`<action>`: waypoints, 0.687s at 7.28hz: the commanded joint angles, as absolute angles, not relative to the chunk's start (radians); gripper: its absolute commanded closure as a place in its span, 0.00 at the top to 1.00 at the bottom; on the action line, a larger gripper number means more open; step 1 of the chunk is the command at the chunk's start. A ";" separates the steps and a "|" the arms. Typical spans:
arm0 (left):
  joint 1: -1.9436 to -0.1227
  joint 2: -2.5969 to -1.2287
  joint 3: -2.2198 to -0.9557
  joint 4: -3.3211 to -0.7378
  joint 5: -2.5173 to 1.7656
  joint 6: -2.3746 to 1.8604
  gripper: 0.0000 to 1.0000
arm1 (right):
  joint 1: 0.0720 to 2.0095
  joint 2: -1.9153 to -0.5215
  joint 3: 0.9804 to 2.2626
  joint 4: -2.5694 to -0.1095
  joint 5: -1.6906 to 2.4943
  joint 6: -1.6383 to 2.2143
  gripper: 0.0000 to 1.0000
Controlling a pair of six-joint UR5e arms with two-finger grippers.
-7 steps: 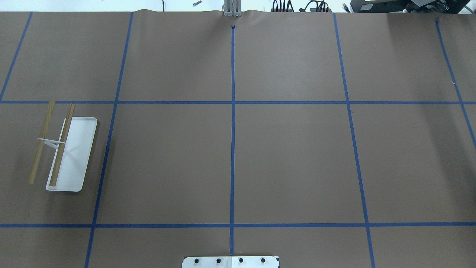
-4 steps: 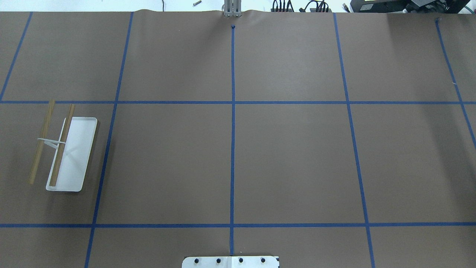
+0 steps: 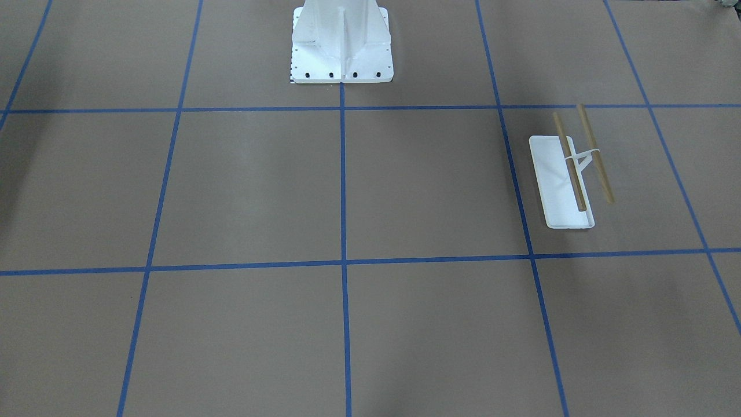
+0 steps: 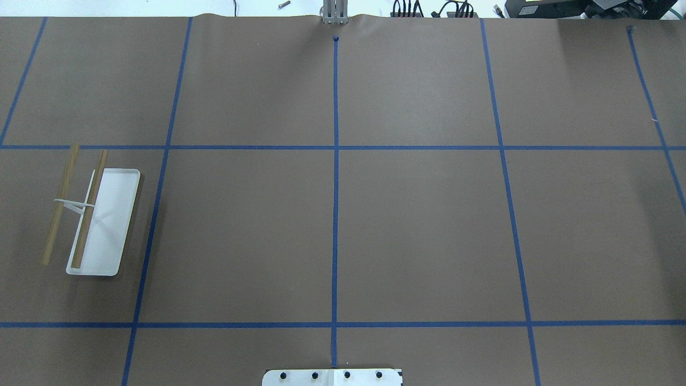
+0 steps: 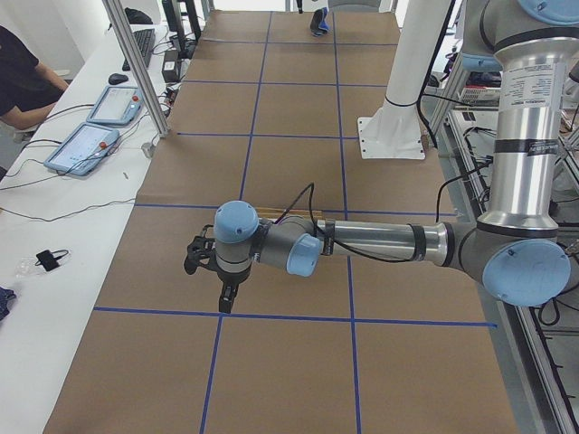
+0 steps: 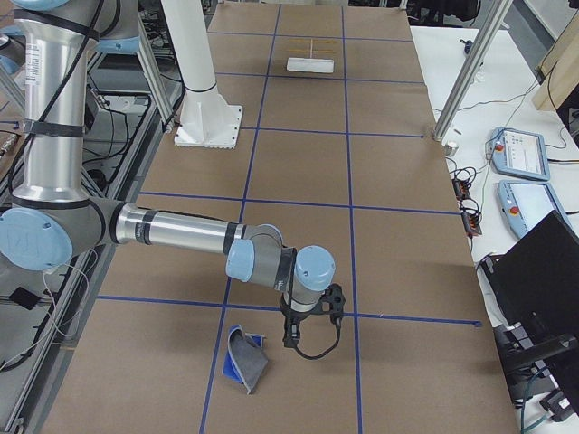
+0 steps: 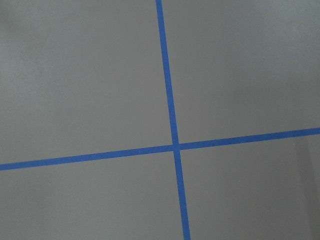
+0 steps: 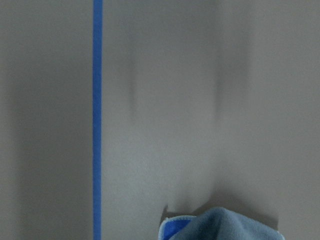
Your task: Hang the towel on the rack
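You have the small crumpled towel (image 6: 246, 360), royal blue and dark grey cloth, lying by the right end of the brown table (image 6: 389, 226) toward the robot's edge, the right gripper (image 6: 300, 341) just beside it, the left gripper (image 5: 225, 297) near the white-based, tan-rodded rack (image 4: 110, 225) at the left end, and both grippers are spread wide open

the desk (image 4: 429, 225) is covered in brown paper, marked into big squares with blue tape (image 4: 335, 214). a white pedestal (image 3: 341, 40) is bolted down at the middle of its robot-side edge. along the opposite side runs a white bench (image 5: 36, 298) — two tablet-like pendants (image 5: 83, 147) lie on it, with a mouse (image 5: 118, 79), a keyboard (image 5: 143, 45) and loose cables (image 5: 63, 215). a person in a black top (image 5: 23, 81) sits there. slanted aluminium posts (image 6: 470, 63) rise at the desk's edge — a dark screen (image 6: 543, 271) stands beyond them.
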State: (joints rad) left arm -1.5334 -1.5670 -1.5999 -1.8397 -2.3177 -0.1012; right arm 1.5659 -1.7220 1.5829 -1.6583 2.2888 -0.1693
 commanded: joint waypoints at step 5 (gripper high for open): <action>-1.534 -1.566 -1.612 -1.855 -2.318 -0.103 0.99 | 1.577 -1.773 1.485 -1.645 2.218 -0.187 1.00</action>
